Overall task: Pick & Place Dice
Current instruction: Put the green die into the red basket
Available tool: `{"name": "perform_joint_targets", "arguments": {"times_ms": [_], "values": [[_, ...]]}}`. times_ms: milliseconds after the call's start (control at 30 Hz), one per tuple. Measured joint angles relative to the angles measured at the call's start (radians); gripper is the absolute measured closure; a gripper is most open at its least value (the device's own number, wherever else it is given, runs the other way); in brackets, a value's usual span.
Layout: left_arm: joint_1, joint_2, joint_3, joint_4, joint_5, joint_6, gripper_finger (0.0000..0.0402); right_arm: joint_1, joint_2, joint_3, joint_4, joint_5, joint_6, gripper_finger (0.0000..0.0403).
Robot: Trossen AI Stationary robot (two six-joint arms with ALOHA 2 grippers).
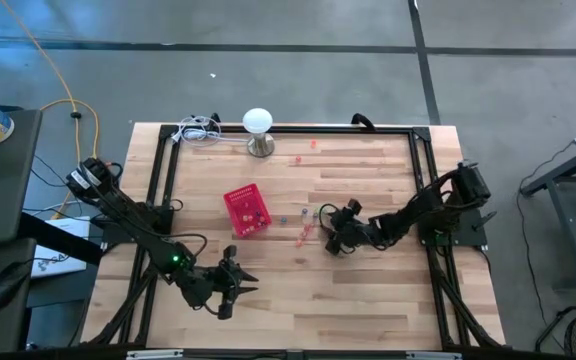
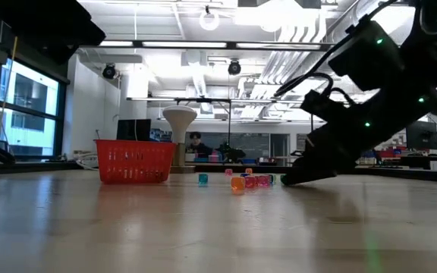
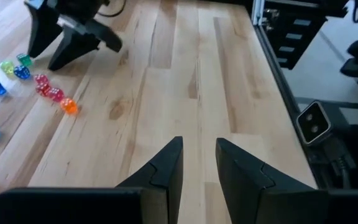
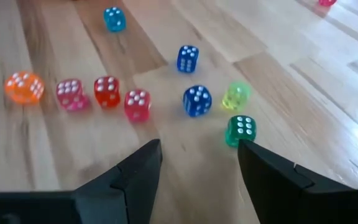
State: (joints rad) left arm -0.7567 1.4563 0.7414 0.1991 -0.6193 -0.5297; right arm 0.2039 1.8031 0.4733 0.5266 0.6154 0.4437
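Two dark fingers of the right gripper point(image 4: 197, 165) stood apart with nothing between them, tips low over the wooden table point(image 1: 368, 290) just right of the scattered dice point(image 4: 135, 93). Closest to those tips lay a green die point(image 4: 241, 129), touching or nearly touching one finger, with a yellow-green die point(image 4: 235, 96) and a blue die point(image 4: 197, 100) just beyond it. A second blue die point(image 4: 188, 58) sat a little farther on, and a light blue one point(image 4: 114, 18) farther still. Beside these ran a loose row: a pink-red die point(image 4: 137, 104), a red die point(image 4: 107, 91), a pink die point(image 4: 70, 94) and an orange die point(image 4: 24, 87). In the high view this cluster lay near the table's middle, between the right gripper point(image 1: 334, 236) and the red mesh basket point(image 1: 247, 211), which stood left of the dice and apart from them. A white mushroom-shaped object point(image 1: 258, 130) stood at the far edge. The left gripper point(image 3: 197, 165) hung over bare wood near the front left of the table, its fingers narrowly parted and holding nothing, well apart from the dice.
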Motion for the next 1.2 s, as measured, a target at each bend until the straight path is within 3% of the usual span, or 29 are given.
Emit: {"name": "perform_joint_targets", "arguments": {"times_ms": [500,833,1000,1200], "values": [[0.002,0.001,0.0,0.007,0.0,-0.001,0.0311,-0.087,0.003,0.0,0.001,0.035,-0.066,0.0196],[0.002,0.001,0.0,0.007,-0.002,-0.001,0.0311,-0.146,0.003,-0.002,0.016,-0.001,-0.108,0.0201],[0.002,0.001,0.0,0.007,-0.004,-0.001,0.0311,-0.159,0.003,-0.001,0.019,-0.045,-0.105,0.0244],[0.002,0.001,0.0,0.007,-0.003,-0.001,0.0311,-0.159,0.003,-0.001,0.021,-0.085,-0.105,0.033]]}}
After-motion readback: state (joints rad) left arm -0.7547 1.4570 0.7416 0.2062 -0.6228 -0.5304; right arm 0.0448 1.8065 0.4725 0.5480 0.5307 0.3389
